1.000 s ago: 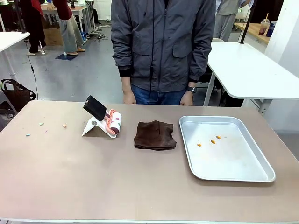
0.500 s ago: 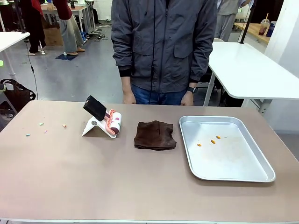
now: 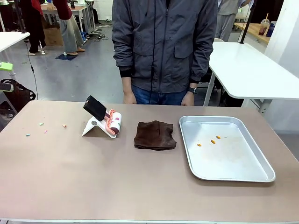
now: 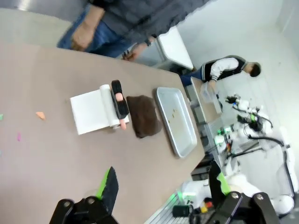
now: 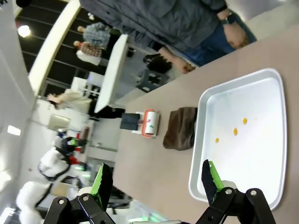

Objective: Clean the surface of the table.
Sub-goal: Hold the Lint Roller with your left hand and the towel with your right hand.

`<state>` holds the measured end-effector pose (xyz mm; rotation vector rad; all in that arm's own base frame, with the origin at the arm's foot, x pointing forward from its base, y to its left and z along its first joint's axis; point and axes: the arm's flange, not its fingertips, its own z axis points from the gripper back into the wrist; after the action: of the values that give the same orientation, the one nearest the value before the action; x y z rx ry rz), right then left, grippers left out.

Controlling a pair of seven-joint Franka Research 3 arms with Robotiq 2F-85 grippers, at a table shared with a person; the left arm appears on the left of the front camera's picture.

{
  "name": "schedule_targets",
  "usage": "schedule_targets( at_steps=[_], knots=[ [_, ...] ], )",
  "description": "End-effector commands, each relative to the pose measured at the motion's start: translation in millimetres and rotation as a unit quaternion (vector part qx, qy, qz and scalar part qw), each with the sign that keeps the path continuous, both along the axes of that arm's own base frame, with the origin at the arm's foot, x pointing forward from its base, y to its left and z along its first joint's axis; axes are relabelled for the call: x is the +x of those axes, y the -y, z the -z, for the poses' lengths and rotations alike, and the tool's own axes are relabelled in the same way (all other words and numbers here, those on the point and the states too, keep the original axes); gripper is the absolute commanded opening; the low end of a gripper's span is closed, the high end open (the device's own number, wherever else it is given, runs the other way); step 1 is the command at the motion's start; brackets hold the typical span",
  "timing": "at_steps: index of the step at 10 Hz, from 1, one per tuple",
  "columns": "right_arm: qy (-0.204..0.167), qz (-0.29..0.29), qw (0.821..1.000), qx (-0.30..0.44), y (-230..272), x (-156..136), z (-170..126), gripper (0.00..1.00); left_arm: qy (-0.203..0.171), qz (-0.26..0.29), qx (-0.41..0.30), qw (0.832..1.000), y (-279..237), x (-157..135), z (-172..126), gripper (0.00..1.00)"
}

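The tan worktop [image 3: 93, 182] stretched before the person [image 3: 163, 46]. A green pad [image 3: 5, 66] of the left jaws had just edged in beyond its left end. Left jaws and right jaws gaped wide, empty. Scraps [image 3: 64, 125] and the brown cloth [image 3: 155, 135] lay untouched; cleaning seemed unstarted.

The wide taupe table [image 3: 93, 182] has a smooth, matt top with a paler edge. Ahead of the right tool [image 5: 156, 183], the rectangular silver metal tray [image 5: 252, 158] is smooth with a soft sheen. Beyond the left tool [image 4: 164, 186], the folded dark-brown cloth [image 4: 144, 115] looks nappy and dull. Just beside it, the lint roller [image 4: 117, 99] has a glossy black plastic handle and a smooth white base, plastic or paper. The tools' fingers [image 4: 111, 192] are matt black with green pads [image 4: 103, 183].
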<state>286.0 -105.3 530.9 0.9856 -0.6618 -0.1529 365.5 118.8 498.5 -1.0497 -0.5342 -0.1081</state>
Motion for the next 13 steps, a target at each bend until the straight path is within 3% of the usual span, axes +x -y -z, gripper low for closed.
schedule_targets(
  at_steps=[1, 5, 8, 10, 13],
  knots=[
    [0.012, 0.026, 0.994, -0.108, -62.1, -11.5, 5.0, 1.0, 0.017, 0.043, 0.045, 0.998, 27.1, 5.3, -16.0, 1.0],
    [0.013, -0.025, 0.974, -0.227, -164.5, 19.9, -1.2, 1.0, 0.012, 0.069, 0.166, 0.984, 110.0, 36.1, -19.9, 1.0],
    [-0.005, -0.054, 0.962, -0.269, -247.1, 65.8, 24.2, 1.0, -0.019, 0.124, 0.188, 0.974, 150.4, 57.1, -9.7, 1.0],
    [-0.072, -0.087, 0.952, -0.284, -295.3, 93.3, 50.2, 1.0, -0.053, 0.11, 0.211, 0.97, 164.9, 78.4, 5.8, 1.0],
    [-0.174, -0.064, 0.934, -0.306, -348.9, 113.3, 87.0, 1.0, -0.079, 0.095, 0.215, 0.969, 178.8, 103.9, 23.6, 1.0]
  ],
)
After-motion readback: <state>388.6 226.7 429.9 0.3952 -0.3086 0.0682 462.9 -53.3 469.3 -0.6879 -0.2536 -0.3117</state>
